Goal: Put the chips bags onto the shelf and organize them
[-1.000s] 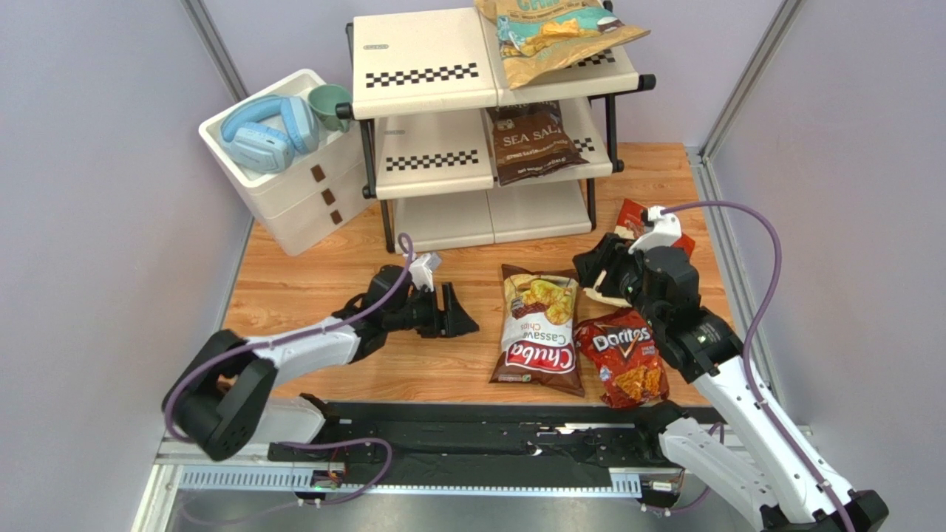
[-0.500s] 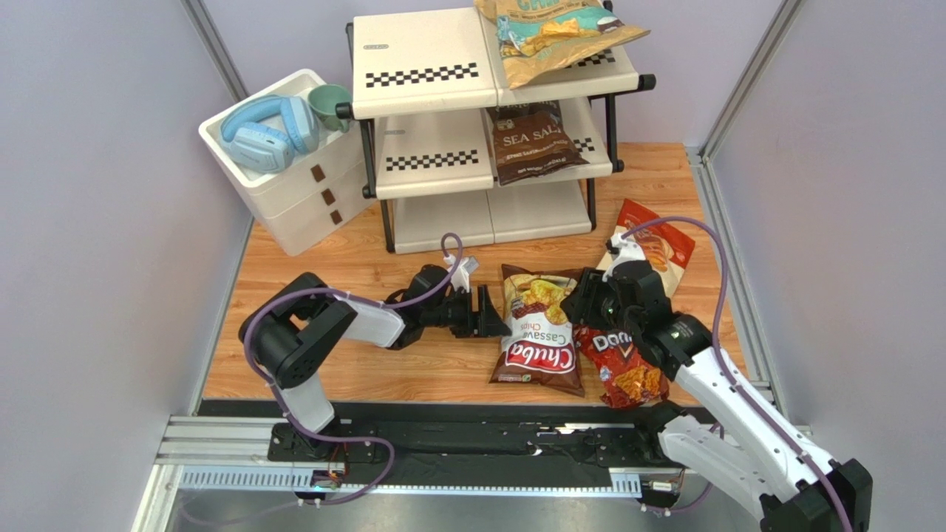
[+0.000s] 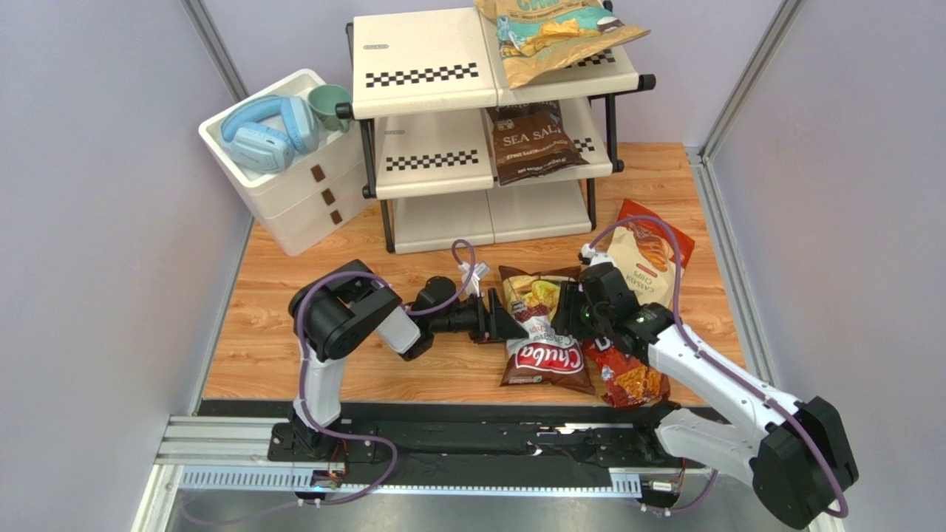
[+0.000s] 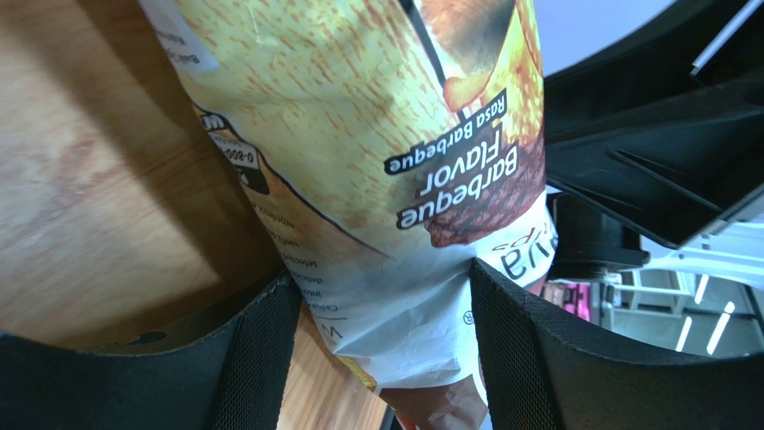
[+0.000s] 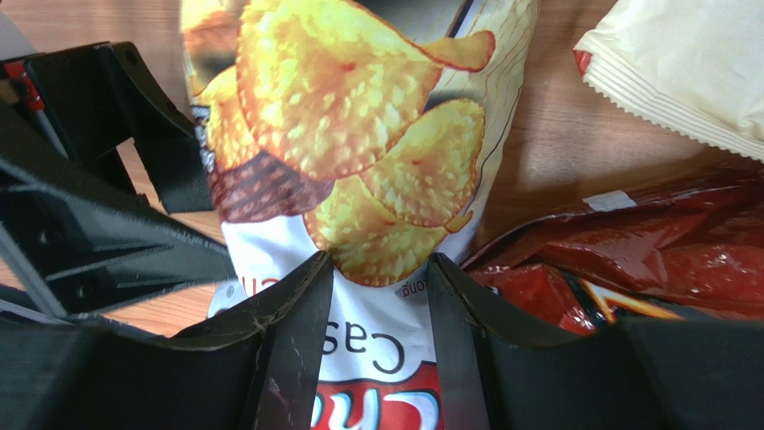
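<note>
The white-red Chuba bag (image 3: 541,333) lies on the wood floor between both grippers. My left gripper (image 3: 502,321) is open around its left edge, one finger under and one over (image 4: 384,278). My right gripper (image 3: 575,310) pinches its right part (image 5: 381,264), one finger against the red Doritos bag (image 3: 622,371). The cream bag with the red-orange top (image 3: 644,255) lies at the right. On the shelf (image 3: 422,67), the tan-and-teal bag (image 3: 550,33) is on the top tier and the Sea Salt bag (image 3: 533,142) on the middle tier.
A white three-drawer box (image 3: 291,188) with blue headphones (image 3: 267,128) and a green cup (image 3: 329,105) stands left of the shelf. Grey walls close in on both sides. The shelf's left halves and bottom tier hold nothing.
Both arms have moved inward to the Chuba bag, and the right gripper has closed on it. The bag is squeezed narrower.
</note>
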Controlling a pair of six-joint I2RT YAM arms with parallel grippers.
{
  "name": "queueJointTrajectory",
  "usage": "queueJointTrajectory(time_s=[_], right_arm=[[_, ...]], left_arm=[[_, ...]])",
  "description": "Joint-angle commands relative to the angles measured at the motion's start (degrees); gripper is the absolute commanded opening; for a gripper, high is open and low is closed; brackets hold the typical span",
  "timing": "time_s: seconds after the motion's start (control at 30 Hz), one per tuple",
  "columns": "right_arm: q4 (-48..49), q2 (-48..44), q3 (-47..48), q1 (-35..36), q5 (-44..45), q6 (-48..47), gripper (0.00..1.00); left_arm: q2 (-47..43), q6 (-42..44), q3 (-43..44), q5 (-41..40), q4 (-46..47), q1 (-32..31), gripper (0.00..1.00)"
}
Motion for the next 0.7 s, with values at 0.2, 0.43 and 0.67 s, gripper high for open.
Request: queueJointTrajectory(time_s=[0.2,0.43,0.67], right_arm=[[3.9,5.1,-0.4,4.3,1.6,3.7,0.48],[3.3,2.3,0.6,4.6,1.3,3.3,0.50],[4.6,-2.0,0.3,4.9,0.4,4.1,0.52]], left_arm=[[0.5,-1.9,-1.5,-0.5,9.4,-4.0,0.50],[-5.1,-1.7,-7.3,-5.4,10.6,-4.0,0.12],[-15.5,1.0,-11.7,-11.1,3.6,-4.1,0.00]])
